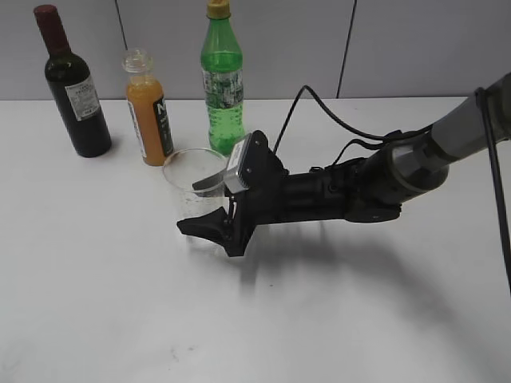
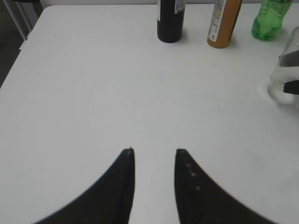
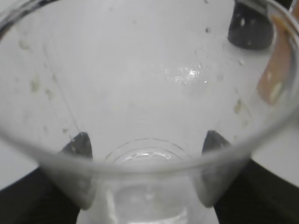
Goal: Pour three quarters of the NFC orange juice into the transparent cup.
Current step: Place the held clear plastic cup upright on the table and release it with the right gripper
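Reaching in low from the 3 o'clock side of the exterior view, the right arm [image 1: 399,171] lies nearly level over the white table [image 1: 120,303], its forearm stretched toward 9 o'clock and its wrist camera housing tipped up at the front. The right gripper [image 1: 204,203] has its two black fingers on either side of the transparent cup [image 1: 192,183], one at the far wall near the rim and one at the near wall lower down; in the right wrist view both fingertips [image 3: 79,144] show through the clear wall of the cup [image 3: 149,93], pressed against it, so the jaws are clasped on the cup. The cup is held upright and looks empty.

Just beyond the cup, at about 11 o'clock from it, stands the NFC orange juice [image 1: 148,112], upright, its neck uncapped, apart from the cup. At 1 o'clock from the cup is the green bottle with yellow cap [image 1: 221,80], and farther out at 10 o'clock the dark wine bottle [image 1: 73,88].

The left gripper [image 2: 154,156] hangs above bare table, fingers parted with nothing between them.
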Controlling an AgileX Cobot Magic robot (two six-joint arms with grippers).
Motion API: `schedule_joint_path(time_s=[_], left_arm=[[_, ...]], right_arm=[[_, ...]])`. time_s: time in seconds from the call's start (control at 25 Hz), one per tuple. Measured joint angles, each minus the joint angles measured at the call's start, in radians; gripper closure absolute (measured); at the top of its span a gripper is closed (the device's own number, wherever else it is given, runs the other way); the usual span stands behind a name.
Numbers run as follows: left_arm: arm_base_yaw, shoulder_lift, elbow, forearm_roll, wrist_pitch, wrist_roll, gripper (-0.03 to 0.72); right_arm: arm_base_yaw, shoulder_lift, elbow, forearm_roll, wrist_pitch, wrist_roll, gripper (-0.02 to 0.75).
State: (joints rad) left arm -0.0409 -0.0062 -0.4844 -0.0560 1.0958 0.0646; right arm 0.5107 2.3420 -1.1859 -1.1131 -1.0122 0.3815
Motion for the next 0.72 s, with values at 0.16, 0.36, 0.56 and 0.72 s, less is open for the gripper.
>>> schedule_joint_path(time_s=[0.16, 0.36, 0.56, 0.72], left_arm=[[0.0, 0.0, 0.0, 0.0, 0.0, 0.0, 0.45], [0.0, 0.0, 0.0, 0.0, 0.0, 0.0, 0.45], [0.0, 0.0, 0.0, 0.0, 0.0, 0.0, 0.45], [0.0, 0.0, 0.0, 0.0, 0.0, 0.0, 0.45]], right_arm=[[0.005, 0.012, -0.002, -0.037, 0.001, 0.001, 0.19], [0.01, 0.03, -0.004, -0.063, 0.004, 0.001, 0.19], [0.01, 0.051, -0.004, -0.078, 0.007, 0.01, 0.134], [0.003, 0.051, -0.004, -0.095, 0.006, 0.026, 0.083]])
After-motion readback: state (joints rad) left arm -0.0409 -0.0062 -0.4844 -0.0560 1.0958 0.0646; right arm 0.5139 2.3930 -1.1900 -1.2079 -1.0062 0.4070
